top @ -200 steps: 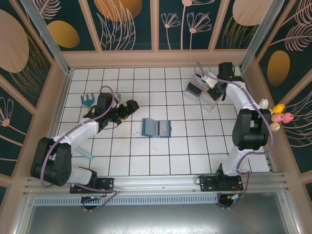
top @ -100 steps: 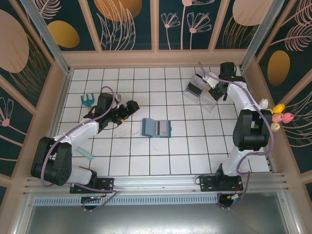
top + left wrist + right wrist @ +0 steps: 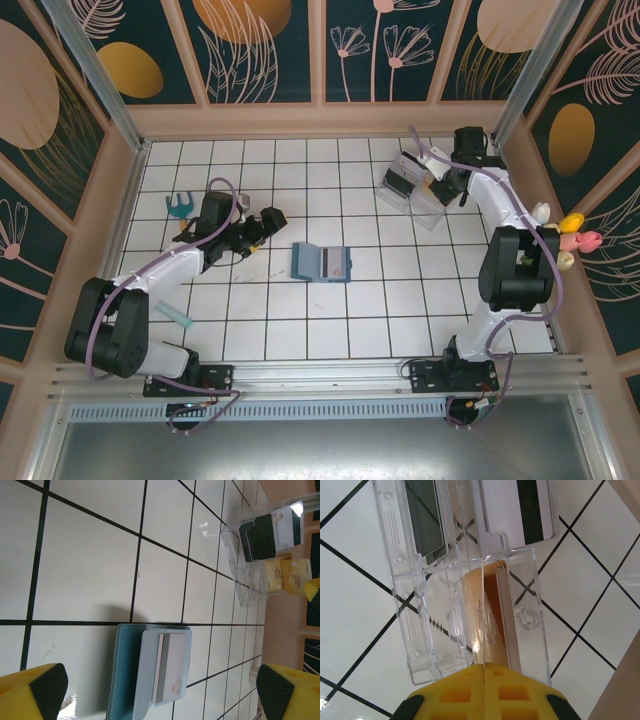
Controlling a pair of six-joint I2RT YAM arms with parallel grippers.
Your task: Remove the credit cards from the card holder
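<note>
1. Mid-table on the white tiles, the card holder (image 3: 320,262) lies open and flat, close to the left gripper and well apart from the right arm.
2. On the left wrist view, a greyish credit card (image 3: 170,667) with a dark stripe sits in the holder's pocket and is not pulled out.
3. Left gripper (image 3: 268,218) is just left of the holder and points toward it. Its jaws are spread wide, with the pads (image 3: 46,687) at opposite frame edges and nothing between them.
4. Clear plastic tray (image 3: 424,208) sits at the far right of the table, with the right gripper (image 3: 484,682) at it.
5. Right jaws are closed to a thin seam. The near edge of a yellow-orange credit card (image 3: 474,622) runs straight into that seam, so it looks pinched. The card stands in one tray compartment beside a stack of similar cards.
6. The next compartment holds dark cards (image 3: 424,517). A white card with a black stripe (image 3: 507,505) is beside them.
</note>
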